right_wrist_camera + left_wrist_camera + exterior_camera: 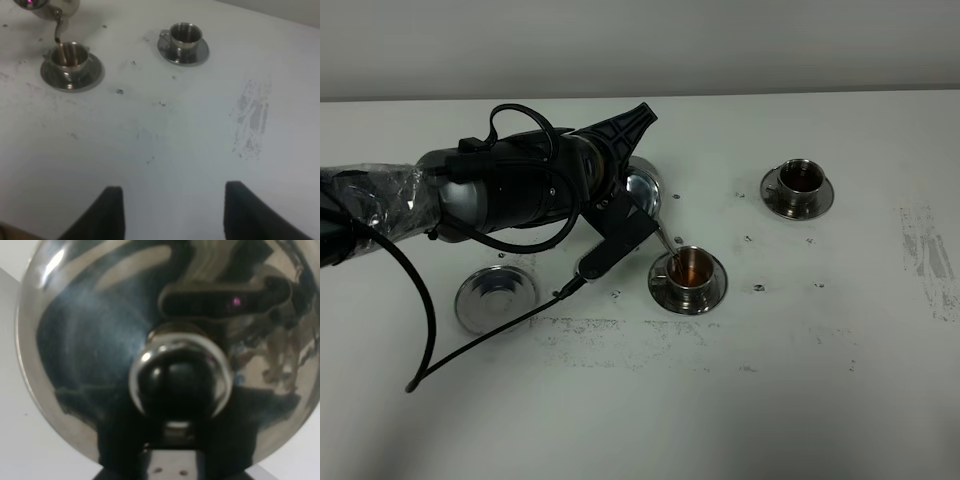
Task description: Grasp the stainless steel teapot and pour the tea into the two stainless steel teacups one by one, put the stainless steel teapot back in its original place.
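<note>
The left claw was pressed tight on the teapot, holding it off the surface and tipped toward the near cup. Most of the pot was hidden behind the arm from above. The left wrist camera saw little but the shiny domed lid and its knob. The thin spout hung just over the near cup's rim, and a brown thread of tea ran from it into the cup, which was partly filled. The far cup sat on its saucer well off to the right, dark tea showing inside. The round tray lay bare on the left, below the arm. The right claw hovered apart from the cups, fingers spread, gripping nothing.
</note>
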